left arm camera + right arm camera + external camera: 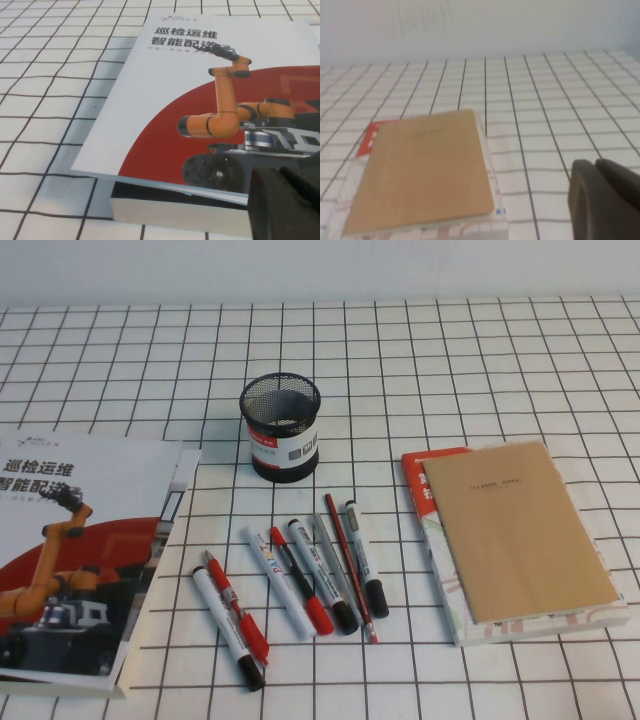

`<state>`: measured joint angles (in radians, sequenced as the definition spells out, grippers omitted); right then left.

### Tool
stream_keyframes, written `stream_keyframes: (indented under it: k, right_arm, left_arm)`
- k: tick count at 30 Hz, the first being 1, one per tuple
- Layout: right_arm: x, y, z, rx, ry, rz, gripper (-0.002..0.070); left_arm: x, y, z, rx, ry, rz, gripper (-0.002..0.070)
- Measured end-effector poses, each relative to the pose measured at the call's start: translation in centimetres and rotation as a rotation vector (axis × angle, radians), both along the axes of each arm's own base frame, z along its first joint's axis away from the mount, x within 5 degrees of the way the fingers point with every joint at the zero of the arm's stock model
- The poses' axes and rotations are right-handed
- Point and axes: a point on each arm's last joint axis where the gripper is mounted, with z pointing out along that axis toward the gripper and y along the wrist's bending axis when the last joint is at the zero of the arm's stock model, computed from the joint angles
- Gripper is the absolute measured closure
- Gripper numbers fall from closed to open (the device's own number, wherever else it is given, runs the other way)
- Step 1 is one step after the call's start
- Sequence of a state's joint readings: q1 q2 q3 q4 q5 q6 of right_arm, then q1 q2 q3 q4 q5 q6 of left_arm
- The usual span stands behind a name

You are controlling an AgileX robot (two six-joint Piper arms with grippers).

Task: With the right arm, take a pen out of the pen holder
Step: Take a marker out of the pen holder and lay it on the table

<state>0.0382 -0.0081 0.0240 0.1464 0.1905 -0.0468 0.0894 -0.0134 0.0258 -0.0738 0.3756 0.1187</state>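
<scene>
Right gripper (601,197) is closed and holds nothing. It is back on the near side, short of the brown notebook (425,170), out of the high view. The black mesh pen holder (280,435) stands upright mid-table, well apart from the right gripper, to the robot's left of the notebook. The pens (320,575) lie flat in a loose row on the table just in front of the holder. Left gripper (285,205) is back on the near side of the robot-arm book (200,100); can't tell its state.
</scene>
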Motion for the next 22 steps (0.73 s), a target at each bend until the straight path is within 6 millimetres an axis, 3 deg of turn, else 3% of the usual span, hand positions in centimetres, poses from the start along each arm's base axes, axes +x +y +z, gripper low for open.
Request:
stream_keyframes:
  k: [6, 22]
  right_arm:
    - [-0.4, 0.1, -1.8, -0.060, 0.188, 0.020, 0.0692]
    - [-0.4, 0.1, -1.8, -0.063, 0.190, 0.021, 0.0692]
  left_arm:
    - [0.0, 0.0, 0.0, 0.000, 0.000, 0.000, 0.0678]
    - [0.0, 0.0, 0.0, 0.000, 0.000, 0.000, 0.0678]
